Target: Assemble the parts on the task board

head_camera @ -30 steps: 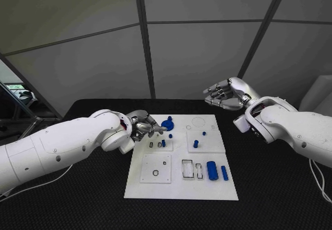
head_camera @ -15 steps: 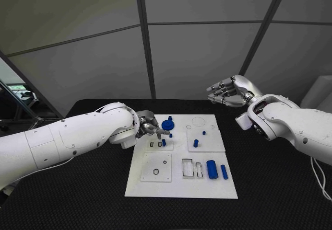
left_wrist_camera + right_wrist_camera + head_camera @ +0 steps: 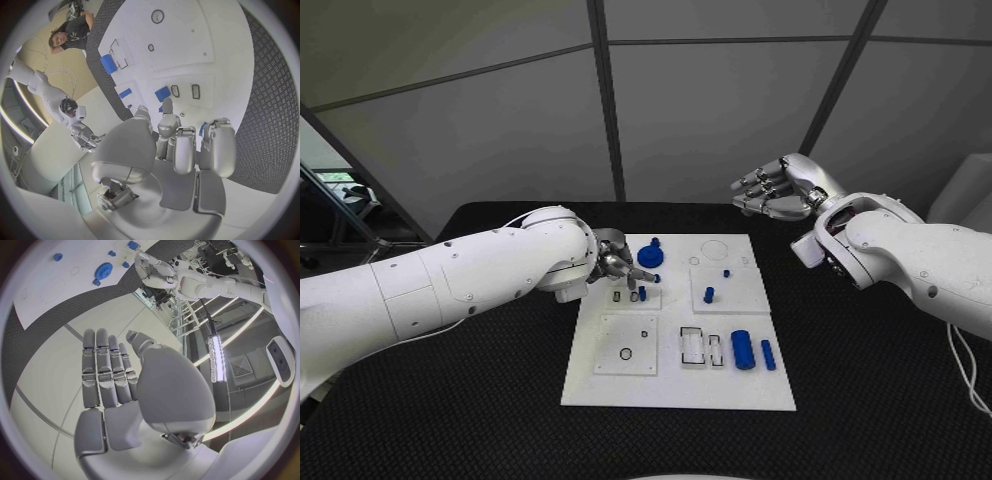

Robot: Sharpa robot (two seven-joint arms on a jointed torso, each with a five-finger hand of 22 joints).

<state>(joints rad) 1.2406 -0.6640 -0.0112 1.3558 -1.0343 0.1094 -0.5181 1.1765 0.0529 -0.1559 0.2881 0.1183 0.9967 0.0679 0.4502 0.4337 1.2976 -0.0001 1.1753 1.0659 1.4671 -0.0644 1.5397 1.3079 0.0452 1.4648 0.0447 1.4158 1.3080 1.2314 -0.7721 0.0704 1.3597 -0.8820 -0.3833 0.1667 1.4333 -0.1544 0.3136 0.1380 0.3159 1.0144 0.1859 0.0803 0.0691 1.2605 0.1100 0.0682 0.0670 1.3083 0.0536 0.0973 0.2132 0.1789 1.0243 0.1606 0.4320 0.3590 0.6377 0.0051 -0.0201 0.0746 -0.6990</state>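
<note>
The white task board (image 3: 678, 385) lies mid-table. My left hand (image 3: 623, 266) hovers low over its far left part, fingers (image 3: 185, 150) curled down beside a blue gear (image 3: 651, 257). A sliver of a blue part (image 3: 203, 129) shows between two fingers; whether it is held is unclear. Just past the fingertips a blue peg (image 3: 164, 93) stands beside two small slots (image 3: 185, 91). My right hand (image 3: 782, 190) hangs high beyond the board's far right corner, fingers (image 3: 106, 370) straight and holding nothing.
Another blue peg (image 3: 708, 295) stands on the right-hand plate. A blue cylinder (image 3: 743, 351) and a thin blue bar (image 3: 767, 355) lie near the board's front right. A square plate with a small hole (image 3: 626, 353) sits at front left. Black table (image 3: 877, 400) surrounds the board.
My left arm has stayed over the table and its hand is still near the far end of the board by the gear. The right hand has stayed at the same height and closed its fingers slightly.
</note>
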